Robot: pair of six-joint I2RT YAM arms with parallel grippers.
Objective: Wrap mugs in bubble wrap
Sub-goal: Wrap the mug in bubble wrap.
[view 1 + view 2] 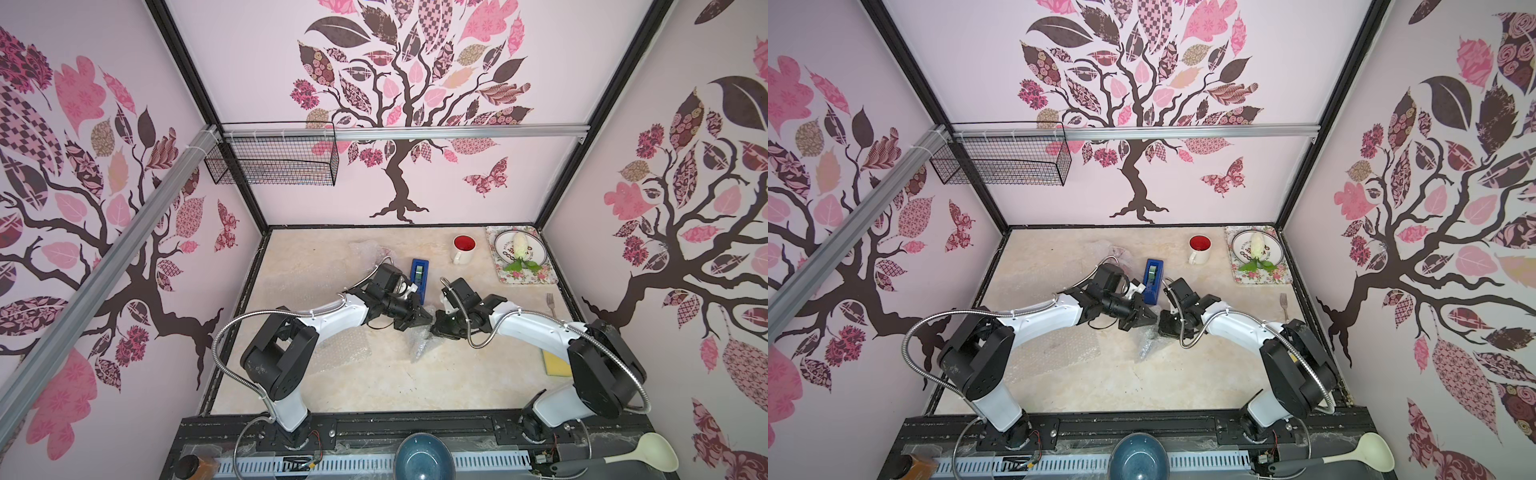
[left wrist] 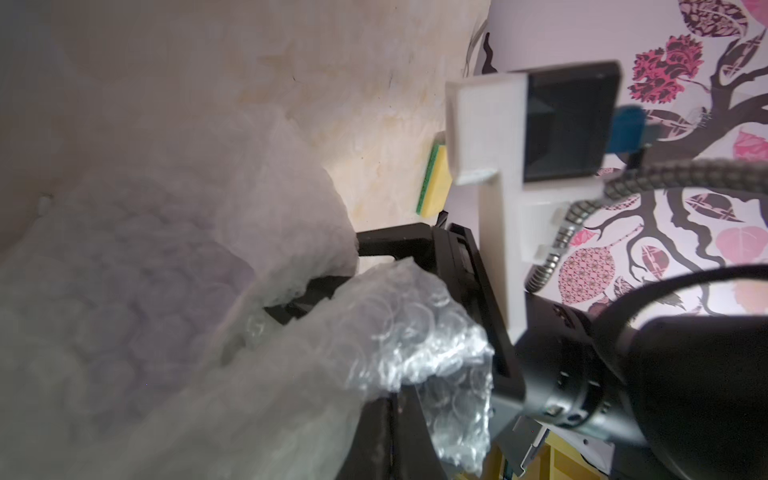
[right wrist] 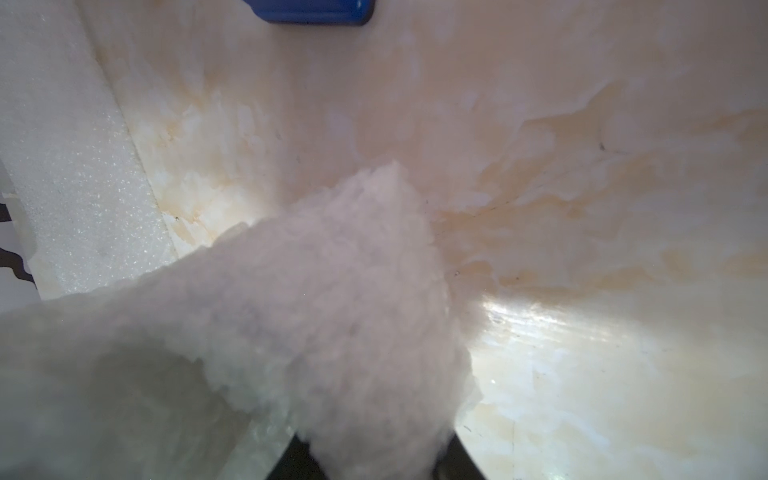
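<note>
Bubble wrap (image 1: 420, 347) hangs in a crumpled bundle over the middle of the bench (image 1: 374, 390) in both top views, just under the spot where the left fingers (image 1: 424, 318) and the right fingers (image 1: 439, 329) meet tip to tip. The white mug (image 1: 464, 248), red inside, stands bare and upright near the far edge, well apart from any wrap, so we judge that one not yet begun. A flat sheet (image 1: 340, 353) lies beside the left arm (image 1: 332, 316), seemingly unused, and a second crumpled heap (image 1: 368, 248) lies at the far side near the blue tape dispenser (image 1: 419, 277). Whether that heap holds a mug we cannot tell, and no other mug stands in the open. From the left wrist, the wrap (image 2: 395, 332) runs between the right fingers (image 2: 395, 243), which are clamped on it. A lilac tint (image 2: 166, 291) shows through the nearer folds, perhaps the lavender mug, though we cannot be sure. The left fingers are at the bottom edge of that view; they are closed together, and whether a fold is nipped between them we cannot tell. From the right wrist, the wrap (image 3: 332, 311) rises blurred out of the right fingers over the bench (image 3: 582, 187). We reckon the task is partway at best: one bundle in hand, at least one mug left.
</note>
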